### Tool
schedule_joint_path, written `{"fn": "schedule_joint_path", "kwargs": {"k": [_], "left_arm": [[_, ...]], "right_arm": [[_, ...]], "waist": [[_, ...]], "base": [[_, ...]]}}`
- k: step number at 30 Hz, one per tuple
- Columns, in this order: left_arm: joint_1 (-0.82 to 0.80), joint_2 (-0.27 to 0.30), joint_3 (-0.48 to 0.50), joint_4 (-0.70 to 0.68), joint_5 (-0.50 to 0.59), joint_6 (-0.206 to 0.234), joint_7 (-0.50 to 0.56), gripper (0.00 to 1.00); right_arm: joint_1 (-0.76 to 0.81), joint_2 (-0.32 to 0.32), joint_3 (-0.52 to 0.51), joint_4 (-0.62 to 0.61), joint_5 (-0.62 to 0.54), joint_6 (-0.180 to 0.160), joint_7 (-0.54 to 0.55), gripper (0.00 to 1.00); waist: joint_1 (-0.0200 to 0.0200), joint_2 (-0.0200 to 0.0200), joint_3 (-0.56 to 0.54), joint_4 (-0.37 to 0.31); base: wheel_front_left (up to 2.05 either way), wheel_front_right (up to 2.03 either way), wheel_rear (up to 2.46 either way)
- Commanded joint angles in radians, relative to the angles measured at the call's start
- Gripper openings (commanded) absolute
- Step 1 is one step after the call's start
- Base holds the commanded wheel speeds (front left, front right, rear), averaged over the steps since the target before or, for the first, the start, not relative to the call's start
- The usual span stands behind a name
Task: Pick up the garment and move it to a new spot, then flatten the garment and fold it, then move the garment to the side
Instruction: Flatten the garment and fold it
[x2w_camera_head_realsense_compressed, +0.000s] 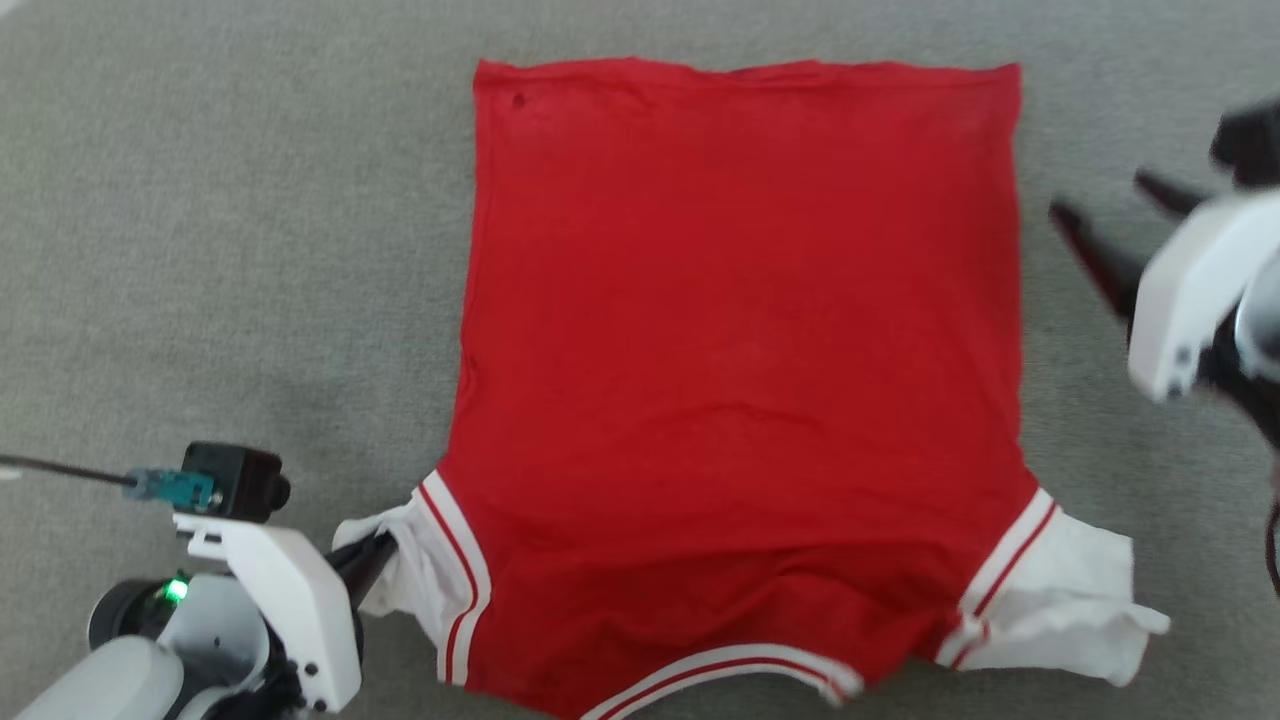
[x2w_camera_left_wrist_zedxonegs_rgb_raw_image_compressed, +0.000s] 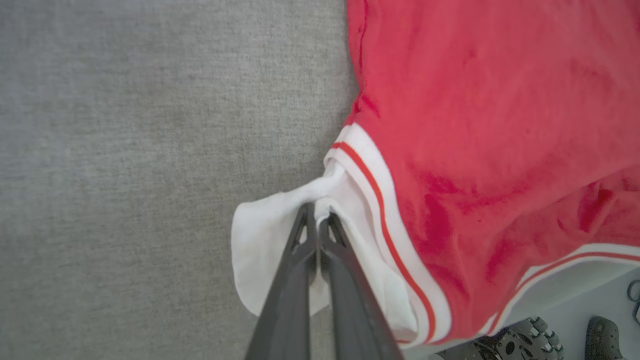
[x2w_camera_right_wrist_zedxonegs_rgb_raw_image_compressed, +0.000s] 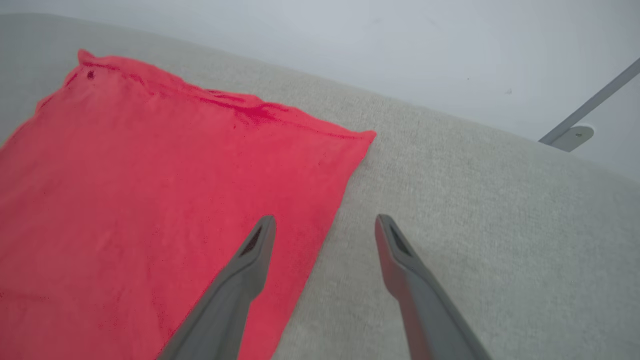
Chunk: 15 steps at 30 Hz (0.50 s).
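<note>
Your red jersey (x2w_camera_head_realsense_compressed: 740, 350) lies flat mid grey fabric surface (x2w_camera_head_realsense_compressed: 200, 250), collar toward the near edge, hem toward the far edge. Your left gripper (x2w_camera_head_realsense_compressed: 385, 545) is pinched tight on the white sleeve (x2w_camera_head_realsense_compressed: 410, 585). Your right gripper (x2w_camera_head_realsense_compressed: 1100, 200) is spread wide and empty, just off the jersey's right edge.

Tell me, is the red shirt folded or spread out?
Spread out. The shirt lies flat on the grey surface, its whole body showing with no fold across it; only the white sleeves are bunched.
</note>
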Motion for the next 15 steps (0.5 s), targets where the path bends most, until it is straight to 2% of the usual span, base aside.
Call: {"fn": "schedule_joint_path", "kwargs": {"k": [1,6,15], "left_arm": [[-0.024,-0.006,-0.003,0.004,0.015,-0.008,0.002,0.0],[-0.078,-0.029,-0.018,0.018,0.027,-0.034,0.012,0.0],[-0.164,-0.083,-0.049,0.054,0.055,-0.082,0.029,0.0]], "right_arm": [[-0.043,0.022,-0.011,0.035,-0.021,0.0,-0.011,1.0],[-0.207,0.076,-0.047,0.236,-0.094,0.0,-0.011,1.0],[-0.462,0.113,-0.112,0.615,-0.185,0.0,0.049,1.0]], "waist": [[0.0,0.0,0.018,0.015],[0.0,0.0,0.054,0.049],[0.0,0.0,0.12,0.115]], "base": [[0.0,0.0,0.0],[0.0,0.0,0.0],[0.0,0.0,0.0]]}}
